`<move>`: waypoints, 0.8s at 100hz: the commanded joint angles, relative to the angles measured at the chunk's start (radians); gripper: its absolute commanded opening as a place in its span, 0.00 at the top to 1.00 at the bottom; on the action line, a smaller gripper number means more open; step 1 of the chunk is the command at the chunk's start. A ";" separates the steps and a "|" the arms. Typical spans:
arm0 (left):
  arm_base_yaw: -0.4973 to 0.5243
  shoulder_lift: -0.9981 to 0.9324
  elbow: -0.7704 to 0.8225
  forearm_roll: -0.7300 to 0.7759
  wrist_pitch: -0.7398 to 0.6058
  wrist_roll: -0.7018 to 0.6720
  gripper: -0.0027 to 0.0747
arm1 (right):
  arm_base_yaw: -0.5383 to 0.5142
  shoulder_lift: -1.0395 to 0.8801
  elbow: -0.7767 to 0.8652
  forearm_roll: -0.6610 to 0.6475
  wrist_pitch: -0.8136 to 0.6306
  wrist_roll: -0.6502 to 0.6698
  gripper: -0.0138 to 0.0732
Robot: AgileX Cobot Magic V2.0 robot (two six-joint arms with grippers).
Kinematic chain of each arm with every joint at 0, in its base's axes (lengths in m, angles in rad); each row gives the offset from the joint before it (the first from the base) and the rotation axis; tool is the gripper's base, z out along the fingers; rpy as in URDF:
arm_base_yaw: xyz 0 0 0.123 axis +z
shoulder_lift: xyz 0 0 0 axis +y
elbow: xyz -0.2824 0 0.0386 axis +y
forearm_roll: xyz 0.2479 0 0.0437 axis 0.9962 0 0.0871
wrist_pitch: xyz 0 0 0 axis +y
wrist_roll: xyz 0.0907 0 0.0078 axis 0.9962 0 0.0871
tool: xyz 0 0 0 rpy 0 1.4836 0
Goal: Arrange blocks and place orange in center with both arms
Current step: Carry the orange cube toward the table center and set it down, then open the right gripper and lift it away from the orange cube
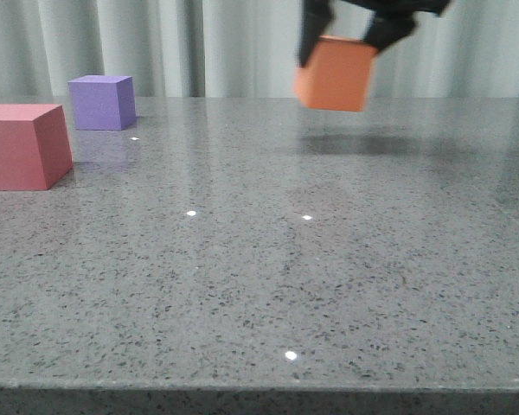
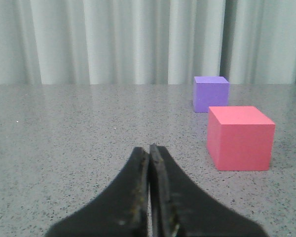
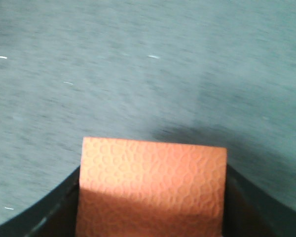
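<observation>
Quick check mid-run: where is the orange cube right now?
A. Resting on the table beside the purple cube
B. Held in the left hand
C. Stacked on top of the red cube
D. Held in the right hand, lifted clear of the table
D. In the front view the orange cube hangs in the right hand above its own shadow on the table; the left hand is shut and empty.

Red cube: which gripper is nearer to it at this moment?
Left. The left gripper, shut and empty, sits low just short of the red cube. The right gripper holds the orange cube in the air, across the table.
</observation>
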 commanded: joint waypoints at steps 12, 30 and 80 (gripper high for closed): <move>0.000 -0.036 0.042 -0.001 -0.078 -0.003 0.99 | 0.101 0.084 -0.223 -0.082 0.024 0.150 0.43; 0.000 -0.036 0.042 -0.001 -0.078 -0.003 0.99 | 0.149 0.184 -0.363 -0.177 0.111 0.220 0.43; 0.000 -0.036 0.042 -0.001 -0.078 -0.003 0.99 | 0.179 0.231 -0.391 -0.167 0.117 0.220 0.08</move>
